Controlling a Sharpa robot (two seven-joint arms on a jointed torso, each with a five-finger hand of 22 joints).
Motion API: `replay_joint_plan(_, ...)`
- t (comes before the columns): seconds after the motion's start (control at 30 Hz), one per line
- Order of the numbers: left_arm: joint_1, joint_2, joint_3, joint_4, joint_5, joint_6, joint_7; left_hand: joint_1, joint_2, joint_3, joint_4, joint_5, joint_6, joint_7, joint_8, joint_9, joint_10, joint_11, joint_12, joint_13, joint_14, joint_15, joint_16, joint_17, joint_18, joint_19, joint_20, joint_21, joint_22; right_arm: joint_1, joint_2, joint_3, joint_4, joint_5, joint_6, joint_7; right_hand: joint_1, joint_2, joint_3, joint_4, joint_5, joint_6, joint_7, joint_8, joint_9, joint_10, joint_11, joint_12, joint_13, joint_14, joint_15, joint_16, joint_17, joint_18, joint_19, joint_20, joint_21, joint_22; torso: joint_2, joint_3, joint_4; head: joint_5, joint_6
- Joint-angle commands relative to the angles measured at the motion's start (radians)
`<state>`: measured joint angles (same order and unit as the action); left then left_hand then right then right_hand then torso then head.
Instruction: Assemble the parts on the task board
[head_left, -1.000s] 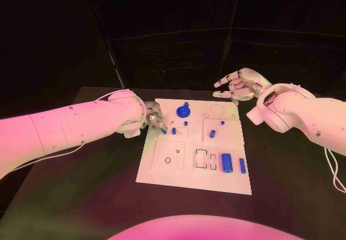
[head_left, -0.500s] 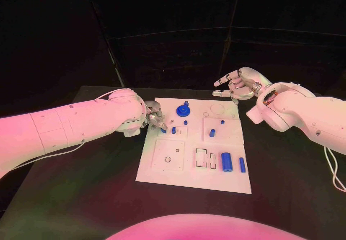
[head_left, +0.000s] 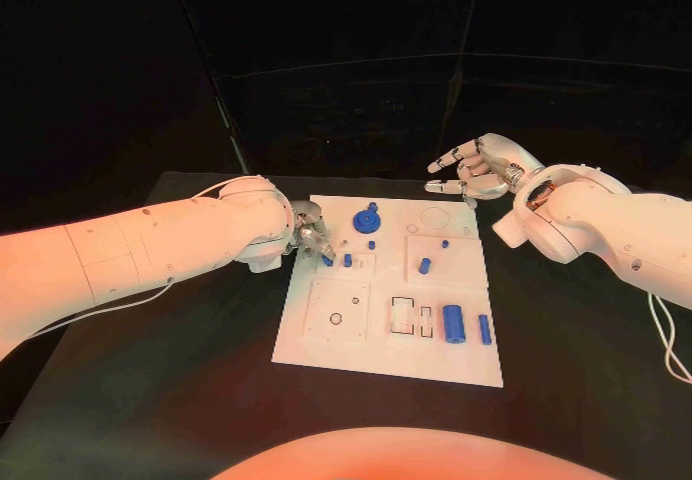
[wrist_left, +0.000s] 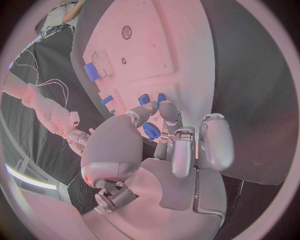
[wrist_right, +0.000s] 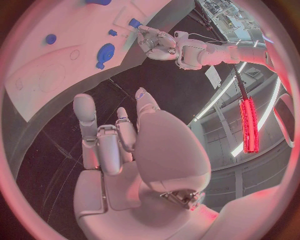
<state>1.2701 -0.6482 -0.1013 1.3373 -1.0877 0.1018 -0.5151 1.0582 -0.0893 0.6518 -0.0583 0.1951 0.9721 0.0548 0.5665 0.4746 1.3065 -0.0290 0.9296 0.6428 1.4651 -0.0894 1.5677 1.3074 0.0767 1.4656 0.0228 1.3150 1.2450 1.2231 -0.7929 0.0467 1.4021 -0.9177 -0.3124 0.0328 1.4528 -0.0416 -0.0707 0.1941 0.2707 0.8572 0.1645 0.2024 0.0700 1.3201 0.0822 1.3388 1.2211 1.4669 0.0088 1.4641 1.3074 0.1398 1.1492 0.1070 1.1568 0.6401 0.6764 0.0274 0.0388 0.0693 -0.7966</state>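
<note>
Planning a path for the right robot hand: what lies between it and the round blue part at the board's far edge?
In the head view, bare white task board with a faint circular outline lies between right robot hand and round blue part.

My left hand (head_left: 306, 238) sits at the board's (head_left: 378, 340) left edge with my own forearm covering most of it in the head view, so I cannot tell there whether my fingertips pinch the small blue peg (head_left: 327, 262) or merely touch it. In my left wrist view my thumb and fingers (wrist_left: 177, 145) hide that spot too. The board's small holes are round and its slots are rectangular.
</note>
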Motion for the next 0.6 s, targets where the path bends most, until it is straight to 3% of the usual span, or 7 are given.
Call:
replay_joint_plan(0.03, -0.002, 0.007, -0.002, -0.006, -0.004, 0.021, -0.004, -0.013, 0.002, 0.002, -0.014, 0.001, 0.018, -0.022, 0.003, 0.002, 0.012, -0.011, 0.006, 0.001, 0.106, -0.006, 0.003, 0.263, -0.006, 0.013, -0.008, 0.007, 0.003, 0.002, 0.0, 0.001, 0.002, 0.002, 0.003, 0.009, -0.008, 0.005, -0.005, -0.002, 0.005, 0.0, 0.002, 0.003, 0.0, -0.003, -0.003, 0.002, 0.001, 0.05, -0.008, -0.006, 0.022, 0.019, -0.005, 0.0, -0.003, 0.0, 0.0, 0.0004, -0.001, -0.001, -0.001)
replay_joint_plan(0.6, -0.001, 0.022, -0.002, -0.023, -0.004, 0.047, -0.004, -0.041, 0.003, -0.046, 0.016, 0.001, 0.032, -0.03, 0.005, 0.004, 0.019, -0.017, 0.011, 0.007, 0.106, -0.011, 0.003, 0.263, -0.007, 0.015, -0.012, 0.01, 0.008, 0.002, -0.001, 0.001, 0.003, 0.002, 0.003, 0.009, -0.009, 0.006, -0.005, -0.002, 0.005, 0.0, 0.002, 0.003, 0.0, -0.003, -0.003, 0.002, 0.001, 0.05, -0.008, -0.006, 0.023, 0.019, -0.005, 0.0, -0.003, -0.001, 0.0, 0.0004, -0.0004, -0.005, -0.006)
